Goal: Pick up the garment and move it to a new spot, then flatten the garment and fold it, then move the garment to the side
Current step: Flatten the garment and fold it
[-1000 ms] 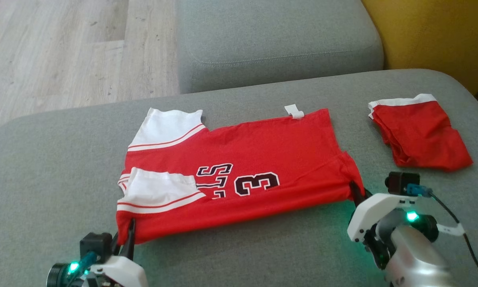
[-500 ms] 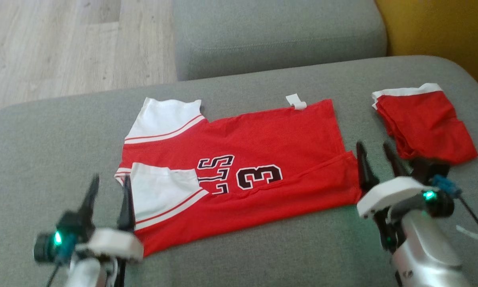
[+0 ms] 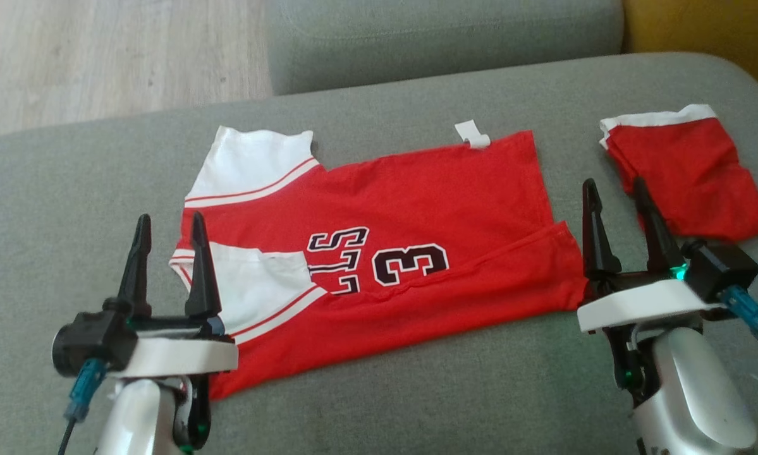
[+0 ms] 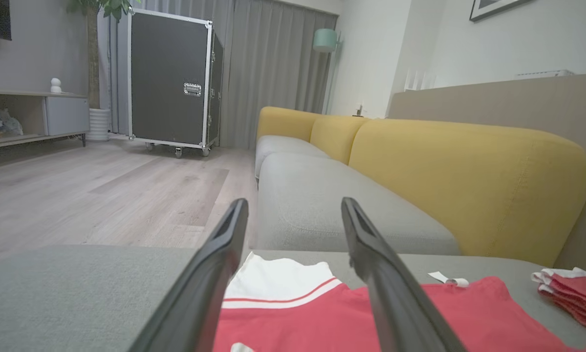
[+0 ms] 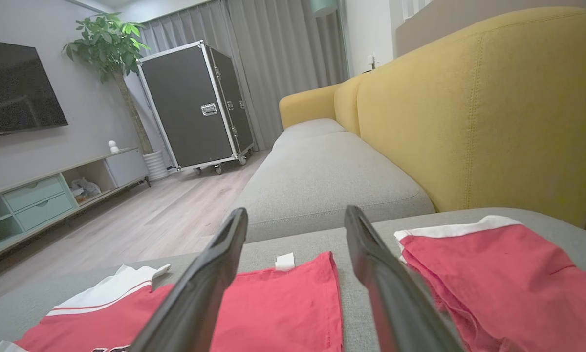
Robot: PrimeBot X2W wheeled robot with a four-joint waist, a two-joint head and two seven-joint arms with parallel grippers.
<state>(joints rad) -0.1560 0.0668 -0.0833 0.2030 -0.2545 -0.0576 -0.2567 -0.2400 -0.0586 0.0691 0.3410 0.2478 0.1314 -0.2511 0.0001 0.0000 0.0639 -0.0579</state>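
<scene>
The left gripper [image 3: 170,218] and right gripper [image 3: 613,183] stood apart, empty; the next fold of the jersey [image 3: 416,202] probably needed level, matched corner grips.

surface: grey sofa seat [image 3: 416,392] | on it: red jersey [image 3: 416,202], folded red shorts [image 3: 688,170]

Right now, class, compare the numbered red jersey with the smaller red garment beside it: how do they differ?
The jersey is far larger than the smaller garment. The jersey lies spread out; the smaller garment is folded into a compact stack. The jersey bears black lettering and a 3; the smaller garment shows none. Both are red with white trim, on the grey cushion.
</scene>
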